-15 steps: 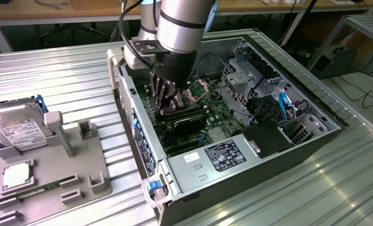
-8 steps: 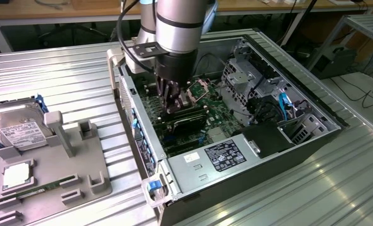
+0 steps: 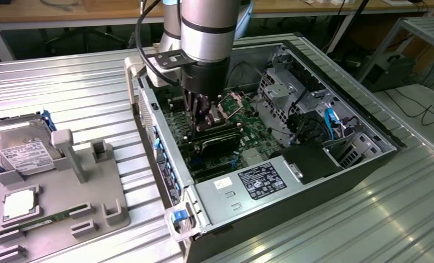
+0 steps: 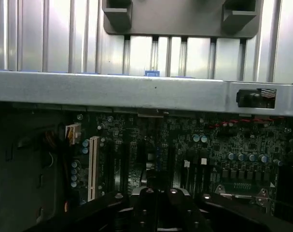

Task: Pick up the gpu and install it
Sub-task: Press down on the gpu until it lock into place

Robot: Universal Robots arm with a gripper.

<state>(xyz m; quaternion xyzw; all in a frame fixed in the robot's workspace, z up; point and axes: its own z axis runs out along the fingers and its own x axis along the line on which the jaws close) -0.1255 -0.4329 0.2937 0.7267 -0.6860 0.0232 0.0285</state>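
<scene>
the gpu (image 3: 215,143), a flat card with a black shroud, sits low inside the open computer case (image 3: 363,137), lying over the green motherboard (image 3: 253,131) with its bumpy rows of small parts. my gripper (image 3: 204,118), dark metal fingers under a smooth grey cylindrical wrist, is fully closed and pressed down right at the card; i cannot tell whether i grip it. a boxy power supply (image 3: 264,183) with a white label fills the near corner. outside, on the ribbed metal table (image 3: 63,93), a grey moulded tray (image 3: 92,194) holds a silver hard drive (image 3: 20,150) and a thin green memory stick (image 3: 52,219).
</scene>
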